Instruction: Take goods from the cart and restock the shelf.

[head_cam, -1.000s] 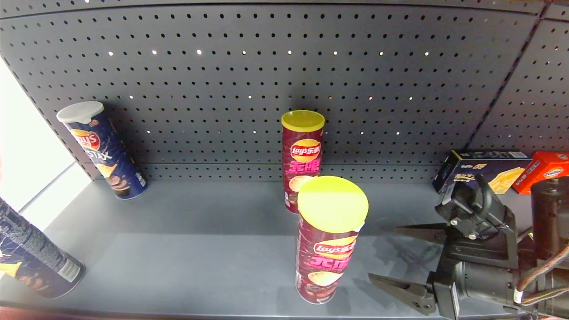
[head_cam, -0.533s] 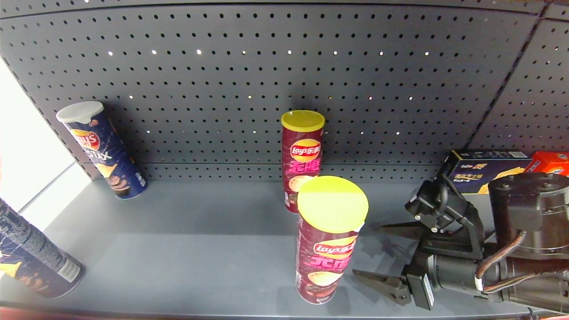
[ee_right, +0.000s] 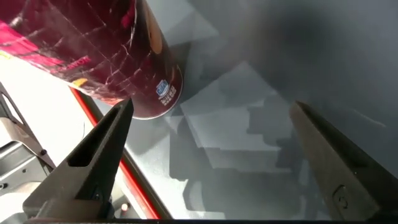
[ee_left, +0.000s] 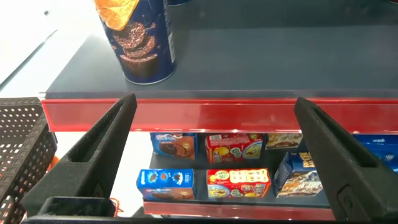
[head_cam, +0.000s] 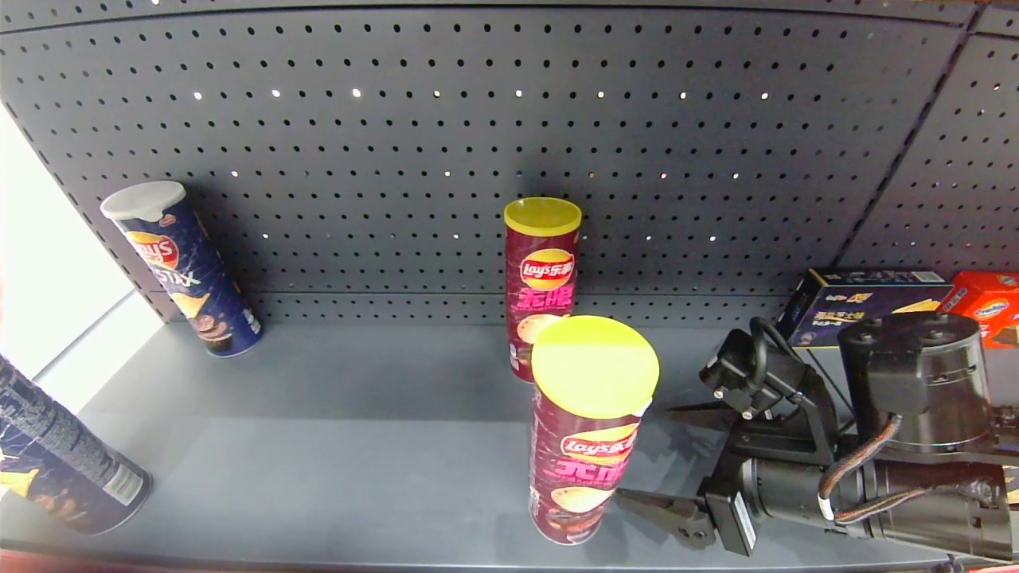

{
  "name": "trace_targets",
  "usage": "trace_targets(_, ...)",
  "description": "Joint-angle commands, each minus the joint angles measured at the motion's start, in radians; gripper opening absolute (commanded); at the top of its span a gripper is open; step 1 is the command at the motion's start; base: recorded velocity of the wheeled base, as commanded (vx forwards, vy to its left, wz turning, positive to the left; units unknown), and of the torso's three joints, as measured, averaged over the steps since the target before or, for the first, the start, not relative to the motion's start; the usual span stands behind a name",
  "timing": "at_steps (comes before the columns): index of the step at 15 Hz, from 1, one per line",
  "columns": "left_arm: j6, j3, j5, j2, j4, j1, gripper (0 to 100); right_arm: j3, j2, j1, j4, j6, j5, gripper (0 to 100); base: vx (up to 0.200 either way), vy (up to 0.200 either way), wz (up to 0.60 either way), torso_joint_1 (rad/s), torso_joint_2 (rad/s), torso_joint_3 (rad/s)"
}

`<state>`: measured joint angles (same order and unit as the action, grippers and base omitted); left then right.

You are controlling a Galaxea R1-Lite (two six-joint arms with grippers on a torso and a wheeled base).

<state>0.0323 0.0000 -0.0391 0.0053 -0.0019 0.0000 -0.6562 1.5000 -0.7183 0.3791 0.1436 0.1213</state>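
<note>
We see the front can (head_cam: 585, 469) upright at 9 o'clock from our right gripper (head_cam: 646, 452), just beside it. The jaws stand open.

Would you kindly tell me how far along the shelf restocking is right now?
Done: front maroon can, rear maroon can, rear blue can and front blue can stand on the shelf. In hand: nothing; the right gripper sits beside the front maroon can, jaws open and empty, and the left gripper, also open, faces the shelf's edge. Left: how much stock remains cannot be told.
</note>
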Motion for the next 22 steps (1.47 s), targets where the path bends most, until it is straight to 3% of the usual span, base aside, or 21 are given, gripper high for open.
trace_targets(1, 0.000, 0.000, -0.001, 0.002, 0.000, 0.000, 100, -0.003, 0.003, -0.001, 0.000, 0.001, 0.001, 100, 0.000, 0.000, 0.00, 0.000, 0.00, 0.000)
trace_targets(22, -0.014, 0.000, 0.001, 0.002, -0.001, 0.000, 100, -0.019, 0.042, -0.013, 0.001, 0.001, 0.001, 100, 0.000, 0.000, 0.00, 0.000, 0.00, 0.000)
